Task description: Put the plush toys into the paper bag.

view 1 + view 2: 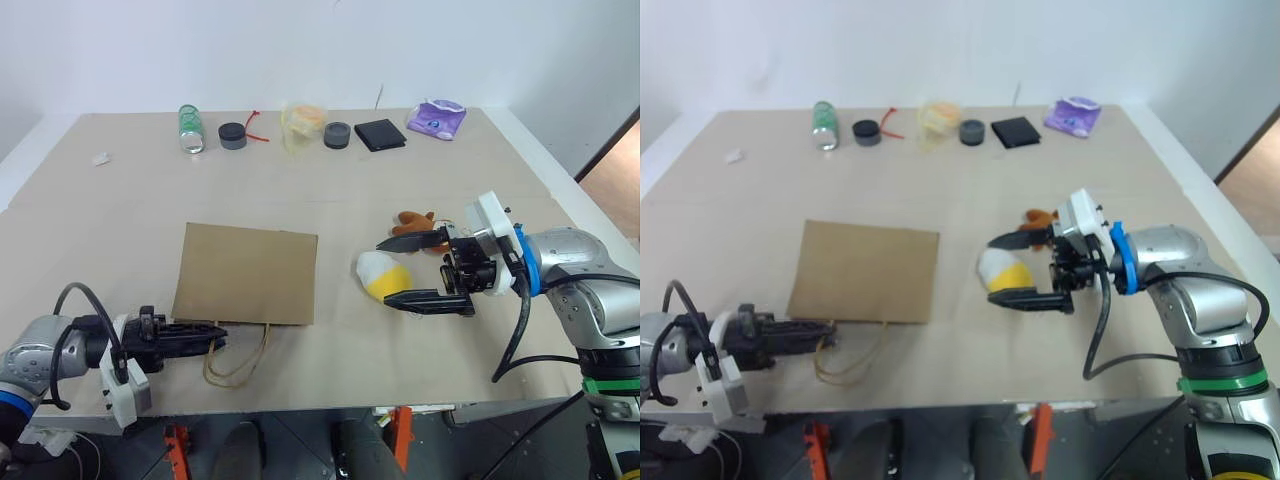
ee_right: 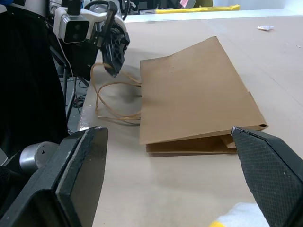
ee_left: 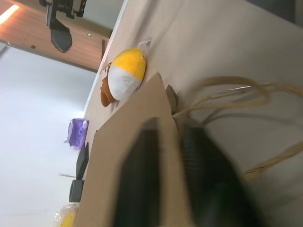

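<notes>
The left hand (image 1: 200, 338) reaches in low from the near left corner, its two black fingers drawn together at the near edge of the flat brown kraft paper bag (image 1: 247, 272), right where the tan twisted cord handles (image 1: 240, 362) loop out toward the front of the bench (image 1: 120, 220). From where I stand I cannot tell whether the fingers pinch the bag's edge or a cord, or merely rest against them. The bag lies flat on the pale bench, mouth end nearest the robot, with its upper layer lifted slightly at one side.

Over on the right, the right hand (image 1: 412, 270) hovers with its fingers spread wide, holding nothing, pointed toward the bag. One finger sits over the brown plush doll (image 1: 412, 220), the other just in front of the egg-shaped white and yellow plush toy (image 1: 383, 276). Both toys lie on the bench between the bag and that hand, the egg nearer the bag, the doll just behind it.

Along the far edge stand a green and silver drink can, two dark round lids (image 1: 232, 135), a yellowish plastic packet (image 1: 303, 124), a small black wallet (image 1: 380, 134) and a purple pouch (image 1: 436, 119).
</notes>
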`<state>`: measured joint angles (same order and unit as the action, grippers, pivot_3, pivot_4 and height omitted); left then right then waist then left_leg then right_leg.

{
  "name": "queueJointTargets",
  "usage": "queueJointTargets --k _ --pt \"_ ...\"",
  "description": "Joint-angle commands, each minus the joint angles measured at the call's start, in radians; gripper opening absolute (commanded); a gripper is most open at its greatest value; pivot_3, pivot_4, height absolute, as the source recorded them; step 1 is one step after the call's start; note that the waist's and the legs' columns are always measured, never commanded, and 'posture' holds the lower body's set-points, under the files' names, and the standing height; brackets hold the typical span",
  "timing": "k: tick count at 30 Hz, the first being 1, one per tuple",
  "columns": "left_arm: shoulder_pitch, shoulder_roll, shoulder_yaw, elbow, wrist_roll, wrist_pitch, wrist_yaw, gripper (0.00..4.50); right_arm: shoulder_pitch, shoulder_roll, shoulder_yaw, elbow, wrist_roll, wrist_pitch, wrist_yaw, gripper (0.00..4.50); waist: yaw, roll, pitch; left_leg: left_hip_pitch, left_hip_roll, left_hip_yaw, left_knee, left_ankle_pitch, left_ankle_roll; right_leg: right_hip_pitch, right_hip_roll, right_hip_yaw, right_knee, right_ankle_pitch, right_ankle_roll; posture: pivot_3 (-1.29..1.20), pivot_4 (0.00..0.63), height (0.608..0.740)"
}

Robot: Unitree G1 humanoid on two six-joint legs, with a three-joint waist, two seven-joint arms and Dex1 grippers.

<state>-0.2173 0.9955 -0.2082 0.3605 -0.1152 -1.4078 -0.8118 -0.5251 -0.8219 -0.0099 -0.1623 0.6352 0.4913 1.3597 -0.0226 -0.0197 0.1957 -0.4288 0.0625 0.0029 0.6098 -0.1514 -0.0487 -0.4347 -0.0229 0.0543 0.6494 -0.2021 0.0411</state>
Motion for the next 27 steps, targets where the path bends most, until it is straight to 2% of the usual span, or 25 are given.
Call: queueJointTargets --k 1,4,8,12,15,20,22,27 --pt "-0.013 0.016 -0.007 -0.031 0.002 0.022 0.021 0.04 0.001 -0.014 -0.043 -0.042 0.023 0.0 -0.006 4.5 0.0 0.0 0.0 0.0 0.0 0.0 0.0 0.0 0.0 0.0 0.0 0.0 0.0 0.0 0.0 0.0 0.15 0.74" --pt "-0.015 0.002 0.004 -0.067 -0.04 0.101 0.042 0.04 0.011 -0.014 -0.05 -0.06 0.037 0.013 -0.02 4.5 0.0 0.0 0.0 0.0 0.0 0.001 0.0 0.0 0.0 0.0 0.0 0.001 0.0 0.0 0.0 0.0 0.15 0.74" --pt "-0.078 -0.065 0.094 -0.201 -0.137 0.369 0.151 0.04 0.064 -0.004 -0.072 -0.148 0.103 0.081 -0.069 4.5 0.004 -0.001 0.0 -0.001 0.0 0.0 0.0 0.0 0.0 0.0 0.0 0.001 0.0 0.001 0.001 0.0 0.15 0.74" --pt "-0.116 -0.119 0.149 -0.331 -0.144 0.55 0.202 0.04 0.126 0.045 -0.05 -0.227 0.12 0.119 -0.168 4.5 0.001 -0.004 -0.002 -0.002 0.0 0.0 0.002 0.0 0.0 0.0 0.001 0.002 0.0 0.001 0.003 0.0 0.15 0.74" --pt "-0.101 -0.155 0.168 -0.415 -0.128 0.635 0.21 0.0 0.136 0.118 -0.017 -0.259 0.101 0.153 -0.301 3.63 -0.007 -0.006 -0.003 -0.001 0.0 0.001 0.002 0.0 0.0 0.0 0.001 0.003 0.0 0.002 0.003 0.0 0.15 0.74" --pt "-0.051 -0.207 0.189 -0.488 -0.096 0.7 0.208 0.0 0.098 0.295 0.032 -0.301 0.092 0.199 -0.532 1.23 -0.014 -0.006 -0.004 -0.001 0.0 0.001 0.002 0.001 0.0 0.0 0.004 0.005 0.001 0.003 0.003 0.0 0.15 0.74" --pt "-0.041 -0.223 0.193 -0.504 -0.085 0.713 0.206 0.0 0.077 0.356 0.05 -0.305 0.088 0.212 -0.603 0.12 -0.014 -0.007 -0.004 0.0 0.0 0.0 0.002 0.001 0.001 -0.001 0.004 0.005 0.001 0.004 0.002 0.0 0.15 0.74" --pt "-0.025 -0.249 0.213 -0.517 -0.075 0.734 0.197 0.0 0.06 0.397 0.068 -0.31 0.08 0.222 -0.655 0.05 -0.013 -0.01 -0.006 -0.001 0.0 0.0 0.002 0.001 0.001 0.0 0.004 0.006 0.001 0.004 0.003 0.0 0.15 0.74"
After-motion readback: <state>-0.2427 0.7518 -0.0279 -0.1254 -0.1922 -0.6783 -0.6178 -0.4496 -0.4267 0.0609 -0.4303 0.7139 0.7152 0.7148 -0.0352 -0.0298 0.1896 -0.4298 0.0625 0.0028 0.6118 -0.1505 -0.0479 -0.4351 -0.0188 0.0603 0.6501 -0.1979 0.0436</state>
